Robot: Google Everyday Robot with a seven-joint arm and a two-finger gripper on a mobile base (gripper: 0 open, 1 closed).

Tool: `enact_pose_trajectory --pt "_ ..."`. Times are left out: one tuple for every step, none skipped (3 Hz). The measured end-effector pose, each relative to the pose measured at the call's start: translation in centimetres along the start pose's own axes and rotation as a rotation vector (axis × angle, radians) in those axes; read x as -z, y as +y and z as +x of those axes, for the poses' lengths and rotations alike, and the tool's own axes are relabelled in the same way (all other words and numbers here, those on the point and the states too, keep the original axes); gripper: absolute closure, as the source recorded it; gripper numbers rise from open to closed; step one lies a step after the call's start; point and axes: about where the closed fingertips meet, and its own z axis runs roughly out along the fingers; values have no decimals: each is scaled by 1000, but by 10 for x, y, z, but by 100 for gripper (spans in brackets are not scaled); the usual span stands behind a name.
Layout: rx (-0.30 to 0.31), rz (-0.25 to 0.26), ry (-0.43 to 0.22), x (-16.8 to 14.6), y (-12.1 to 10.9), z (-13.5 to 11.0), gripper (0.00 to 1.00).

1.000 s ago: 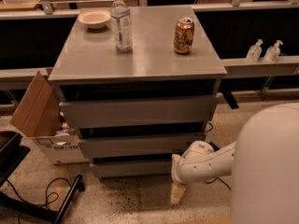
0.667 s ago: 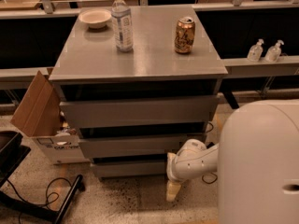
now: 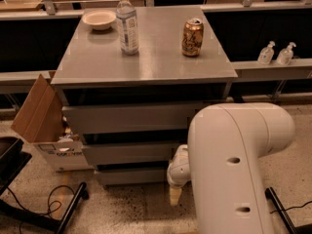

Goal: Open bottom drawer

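The grey cabinet (image 3: 146,62) has three handleless drawer fronts. The bottom drawer (image 3: 131,176) is the lowest, smallest grey panel, just above the floor, and it looks shut. My gripper (image 3: 174,195) hangs low at the right end of that panel, close to the speckled floor, with a tan tip pointing down. My white arm (image 3: 234,165) fills the lower right and hides the right ends of the middle drawer (image 3: 126,152) and the bottom drawer. The top drawer (image 3: 126,118) is shut.
A water bottle (image 3: 127,23), a can (image 3: 192,37) and a bowl (image 3: 99,19) stand on the cabinet top. An open cardboard box (image 3: 39,116) sits at the cabinet's left. Black stand legs and a cable (image 3: 53,208) lie on the floor at bottom left. Two small bottles (image 3: 275,53) stand on the right ledge.
My arm has swung left and closer to the camera and now covers more of the cabinet's right side. The gripper has shifted slightly left along the bottom drawer front. The drawers have not moved.
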Motion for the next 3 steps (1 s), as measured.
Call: enact_pose_trajectory --pt "12 -16 39 -28 2 7 0" --pt "14 -28 57 -54 6 16 0" --pt "18 -29 64 -78 3 21 0"
